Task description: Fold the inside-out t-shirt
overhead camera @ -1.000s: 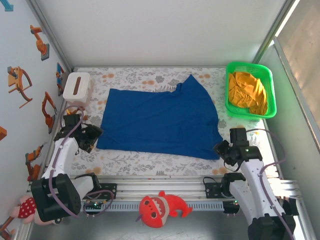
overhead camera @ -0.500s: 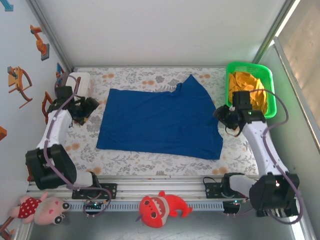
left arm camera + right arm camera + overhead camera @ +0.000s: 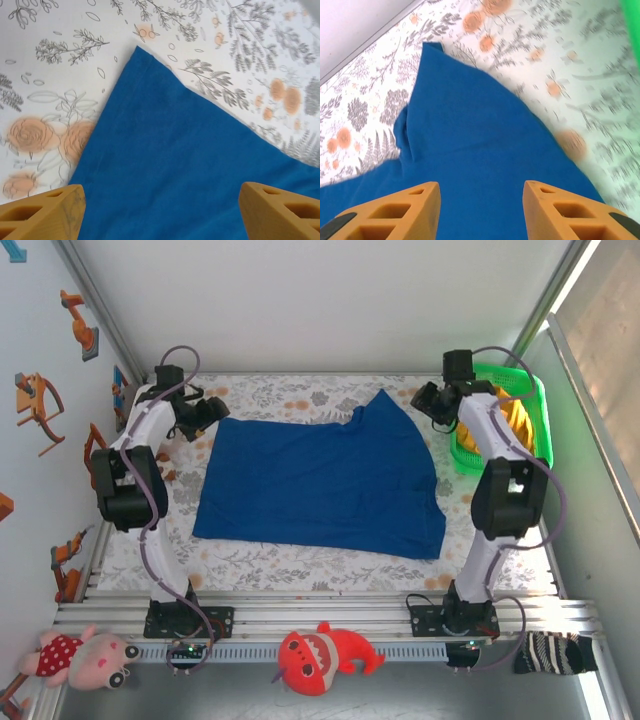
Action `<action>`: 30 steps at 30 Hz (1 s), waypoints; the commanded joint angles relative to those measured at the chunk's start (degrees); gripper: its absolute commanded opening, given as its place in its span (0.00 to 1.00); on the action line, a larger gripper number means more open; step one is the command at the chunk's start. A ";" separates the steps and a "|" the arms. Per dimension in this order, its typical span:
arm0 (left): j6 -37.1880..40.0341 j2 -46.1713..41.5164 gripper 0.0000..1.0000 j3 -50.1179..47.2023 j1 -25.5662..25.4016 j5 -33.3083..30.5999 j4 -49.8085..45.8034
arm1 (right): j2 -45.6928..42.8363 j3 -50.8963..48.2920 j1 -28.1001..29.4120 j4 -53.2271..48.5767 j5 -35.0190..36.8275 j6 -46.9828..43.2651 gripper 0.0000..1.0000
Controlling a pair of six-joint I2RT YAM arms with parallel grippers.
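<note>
My left gripper (image 3: 160, 215) is wide open, and my right gripper (image 3: 480, 210) is open too, but not as wide. Both hold nothing. Closest to me, the blue t-shirt (image 3: 320, 485) lies flat and spread out in the middle of the flowery table (image 3: 300, 562). Farther off, my left gripper hangs over the far left corner of the shirt. My right one hangs beside the pointy bit at the far right. Just past it on the right is the green basket (image 3: 505, 368). I think I am at the start of a fold, lining up to grab. Next I need to go down on both corners, pinch only the cloth, then pull both toward me together
</note>
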 commanded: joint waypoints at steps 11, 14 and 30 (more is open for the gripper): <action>6.75 14.80 0.80 17.76 0.01 -4.81 -9.29 | 31.16 38.01 3.83 -2.76 -0.26 -4.54 0.48; 6.75 17.74 0.80 20.82 -0.40 -4.26 -10.29 | 32.35 35.97 4.22 4.72 -0.74 -4.53 0.48; 6.90 19.99 0.80 22.37 -0.98 -2.36 -10.63 | 45.56 47.08 5.87 9.71 2.48 -7.28 0.50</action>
